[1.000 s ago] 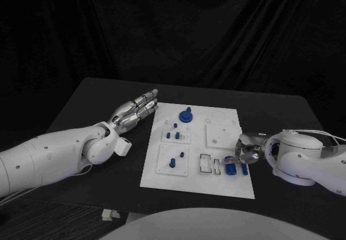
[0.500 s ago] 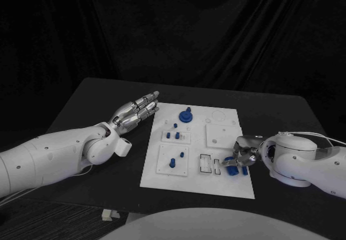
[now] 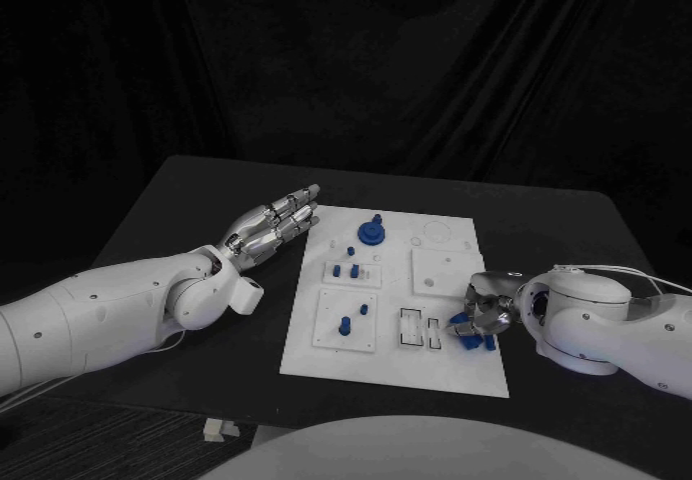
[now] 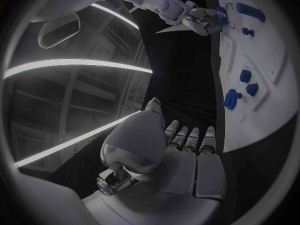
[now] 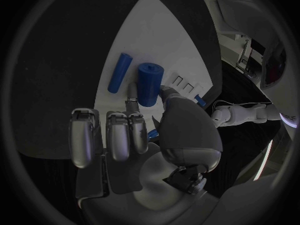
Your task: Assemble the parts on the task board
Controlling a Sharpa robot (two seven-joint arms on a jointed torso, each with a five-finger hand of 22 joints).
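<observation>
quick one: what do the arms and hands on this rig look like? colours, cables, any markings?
Both arms are glossy white, with rounded shells and small dark fastener dots. The left hand and right hand are silver metal with segmented fingers. A thin white cable loops over the right arm near its wrist. In the right wrist view, small dark lettering sits on a white shell; I can't read it.

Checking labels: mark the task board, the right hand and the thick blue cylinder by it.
task board [image 3: 447,262]: head view, bare raised square on its right half.
right hand [image 3: 488,308]: head view, middle of the silver hand.
thick blue cylinder [image 5: 149,82]: right wrist view, middle of its side.
</observation>
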